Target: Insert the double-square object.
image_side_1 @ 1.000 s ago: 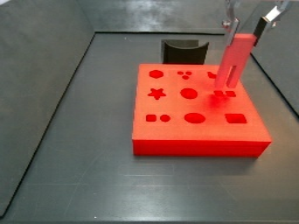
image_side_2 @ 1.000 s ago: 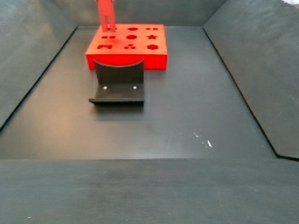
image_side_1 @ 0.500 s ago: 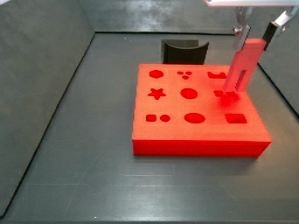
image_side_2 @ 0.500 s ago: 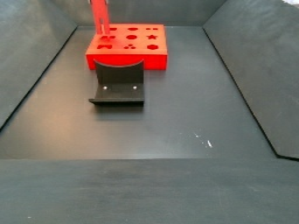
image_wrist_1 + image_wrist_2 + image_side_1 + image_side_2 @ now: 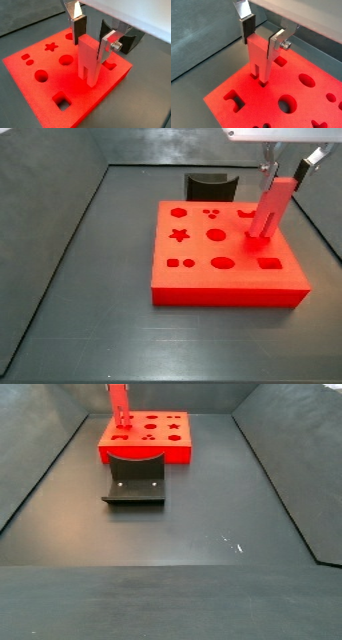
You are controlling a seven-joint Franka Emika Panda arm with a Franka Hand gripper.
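- The red block [image 5: 227,255] lies flat on the dark grey tabletop [image 5: 80,328]. It is a thick slab with a matte, slightly grainy look, cut with shaped holes: a star [image 5: 178,234], round holes, a pair of small dots and a square [image 5: 270,262].
- Behind the block in a side view sits the dark curved holder [image 5: 209,184], smooth and black. In another side view it lies in front of the block [image 5: 135,482], just beside its near edge.
- The double-square object [image 5: 270,209] stands nearly upright over the block's right part, its lower tip at or just inside a cutout. The wrist views show the tip meeting the block's top face [image 5: 89,80] beside a notched cutout [image 5: 234,99]. How deep it sits I cannot tell.
- The hand [image 5: 92,37] is clenched on the peg's upper part, silver fingers [image 5: 279,42] flat on opposite faces.
- The peg looks rigid and light, likely moulded plastic, with straight flat faces that suit a parallel clamp. The smooth sides could slip if pushed hard against a misaligned hole.
- Holding it high, as now, leaves the lower length free to enter. I judge that any tilt would jam its two square bars against the hole's edges.
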